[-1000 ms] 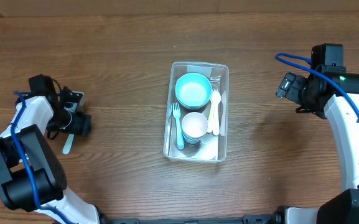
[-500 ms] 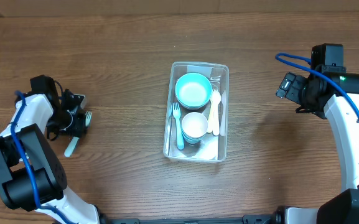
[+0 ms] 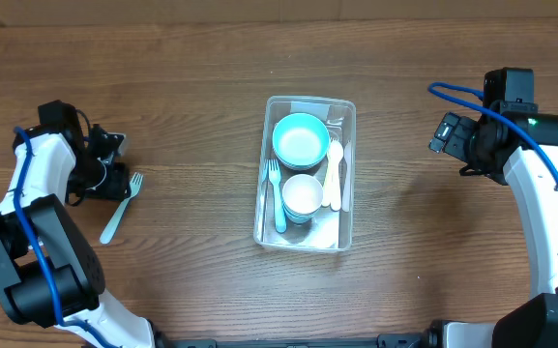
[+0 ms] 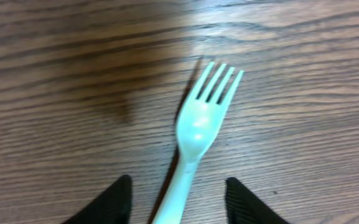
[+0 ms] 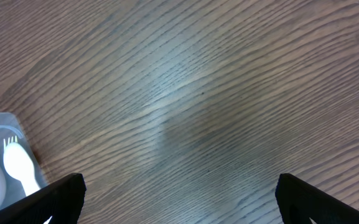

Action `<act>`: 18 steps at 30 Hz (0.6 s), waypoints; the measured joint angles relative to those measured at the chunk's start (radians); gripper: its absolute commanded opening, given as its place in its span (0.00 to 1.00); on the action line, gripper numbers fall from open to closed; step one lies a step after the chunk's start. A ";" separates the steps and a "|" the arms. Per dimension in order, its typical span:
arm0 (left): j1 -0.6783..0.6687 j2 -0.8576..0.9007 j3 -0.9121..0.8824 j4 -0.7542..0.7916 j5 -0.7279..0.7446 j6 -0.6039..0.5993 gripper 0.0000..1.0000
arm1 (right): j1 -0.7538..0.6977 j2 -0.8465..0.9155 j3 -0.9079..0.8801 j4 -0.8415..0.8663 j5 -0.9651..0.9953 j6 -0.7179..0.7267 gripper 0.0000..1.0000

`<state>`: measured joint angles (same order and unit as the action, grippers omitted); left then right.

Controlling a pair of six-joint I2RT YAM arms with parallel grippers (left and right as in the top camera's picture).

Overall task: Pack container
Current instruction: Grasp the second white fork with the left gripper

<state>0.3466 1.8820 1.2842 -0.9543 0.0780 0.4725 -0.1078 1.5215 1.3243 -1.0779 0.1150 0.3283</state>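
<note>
Both straddling and paralleling the pale teal plastic fork (image 4: 195,134), tines toward frame top, with the left gripper's (image 4: 178,202) parted, untouching fingers (image 4: 114,202); idling the wide-spread, empty right gripper (image 3: 448,133) at far right.

See pale fork (image 3: 121,207) lying flat on wood table (image 3: 191,116). Teal bowl (image 3: 301,138) next to white cup (image 3: 303,196), with teal fork (image 3: 277,198) and cream utensil (image 3: 334,174) either side.
</note>
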 measured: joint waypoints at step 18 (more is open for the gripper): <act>-0.052 0.000 -0.063 0.070 -0.106 0.133 0.43 | 0.000 0.000 0.000 0.000 0.000 0.000 1.00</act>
<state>0.2947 1.8820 1.2213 -0.8845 -0.0277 0.6052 -0.1078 1.5215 1.3243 -1.0779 0.1150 0.3286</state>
